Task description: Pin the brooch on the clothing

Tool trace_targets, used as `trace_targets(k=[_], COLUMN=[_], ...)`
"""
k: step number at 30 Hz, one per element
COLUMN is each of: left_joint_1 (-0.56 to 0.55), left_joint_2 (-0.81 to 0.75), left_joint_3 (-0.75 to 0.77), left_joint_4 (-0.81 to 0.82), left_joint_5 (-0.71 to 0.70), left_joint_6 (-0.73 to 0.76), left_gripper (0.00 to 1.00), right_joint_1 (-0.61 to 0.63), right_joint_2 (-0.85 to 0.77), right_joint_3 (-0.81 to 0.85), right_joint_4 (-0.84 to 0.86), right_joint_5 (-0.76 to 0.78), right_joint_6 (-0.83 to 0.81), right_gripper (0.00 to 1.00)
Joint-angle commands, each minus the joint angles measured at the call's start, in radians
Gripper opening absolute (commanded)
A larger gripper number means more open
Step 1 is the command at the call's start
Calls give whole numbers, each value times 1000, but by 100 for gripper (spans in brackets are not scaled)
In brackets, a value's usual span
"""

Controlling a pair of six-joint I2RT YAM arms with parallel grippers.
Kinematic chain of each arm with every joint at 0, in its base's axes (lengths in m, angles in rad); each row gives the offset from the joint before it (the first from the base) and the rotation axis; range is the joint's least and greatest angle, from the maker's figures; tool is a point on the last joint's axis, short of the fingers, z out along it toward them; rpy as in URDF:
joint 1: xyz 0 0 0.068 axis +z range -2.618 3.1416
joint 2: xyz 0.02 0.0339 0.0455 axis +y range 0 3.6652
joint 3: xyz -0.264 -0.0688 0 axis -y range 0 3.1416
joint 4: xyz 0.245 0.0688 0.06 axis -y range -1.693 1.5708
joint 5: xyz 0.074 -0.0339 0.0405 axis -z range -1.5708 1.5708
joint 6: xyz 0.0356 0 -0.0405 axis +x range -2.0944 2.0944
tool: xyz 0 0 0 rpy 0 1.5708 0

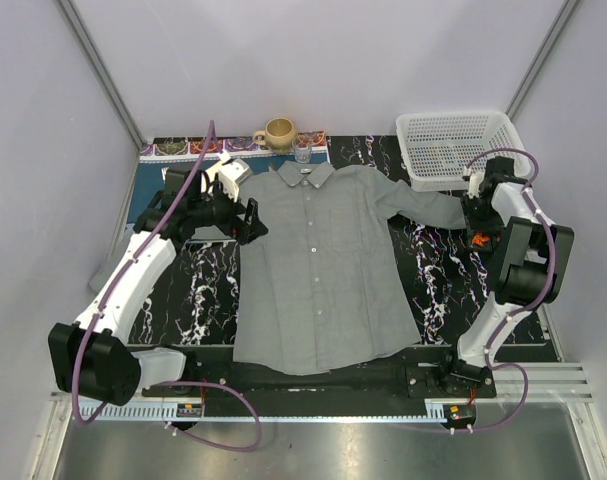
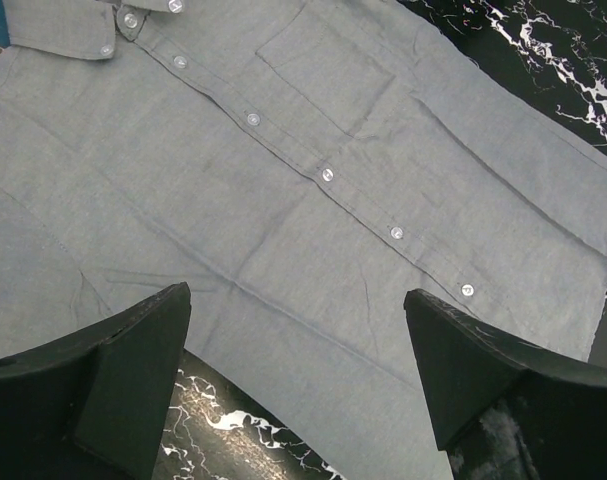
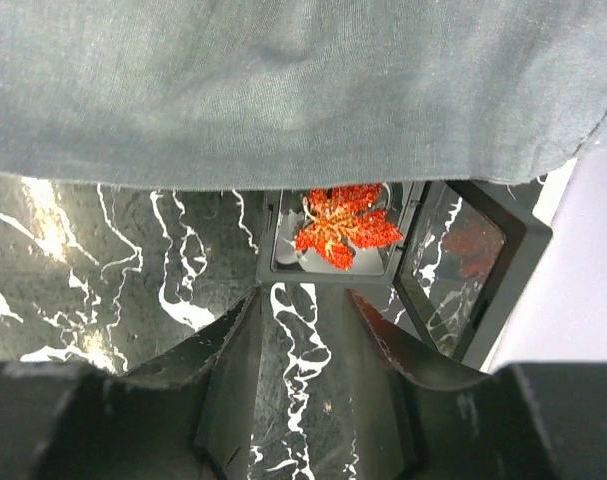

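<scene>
The grey shirt (image 1: pixel 318 265) lies flat and buttoned on the black marbled mat, collar at the far side. It fills the left wrist view (image 2: pixel 283 200). The orange-red leaf-like brooch (image 3: pixel 345 226) lies in a small open black box (image 3: pixel 265 250), its far edge under the hem of the shirt's right sleeve (image 3: pixel 283 100). In the top view the brooch (image 1: pixel 479 240) is a small orange spot at the sleeve's end. My right gripper (image 3: pixel 305 298) is open and empty, just short of the box. My left gripper (image 2: pixel 293 305) is open and empty above the shirt's left side edge (image 1: pixel 251 222).
A white mesh basket (image 1: pixel 419 128) stands at the far right, touching the sleeve. A tan mug (image 1: pixel 279 132) and a small glass (image 1: pixel 303 153) stand behind the collar on a blue patterned placemat (image 1: pixel 178 148). The box's clear lid (image 3: pixel 483 270) lies open beside it.
</scene>
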Motion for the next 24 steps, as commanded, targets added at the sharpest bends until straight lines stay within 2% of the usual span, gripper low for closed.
trace_targets(k=[1, 7, 19, 24], left_joint_1=[-4, -4, -6, -4], left_joint_2=[16, 36, 56, 61], left_joint_3=[21, 20, 28, 29], left_joint_4=[73, 80, 83, 83], left_joint_5=[44, 52, 57, 58], left_joint_6=[-40, -40, -39, -39], left_gripper=[91, 91, 91, 91], right_joint_1=[-16, -30, -49, -54], right_joint_2=[38, 64, 118, 135], right_joint_3=[41, 35, 56, 63], right_joint_4=[57, 93, 116, 105], right_joint_5=[21, 45, 51, 36], right_joint_6=[44, 20, 3, 6], right_gripper=[45, 52, 52, 56])
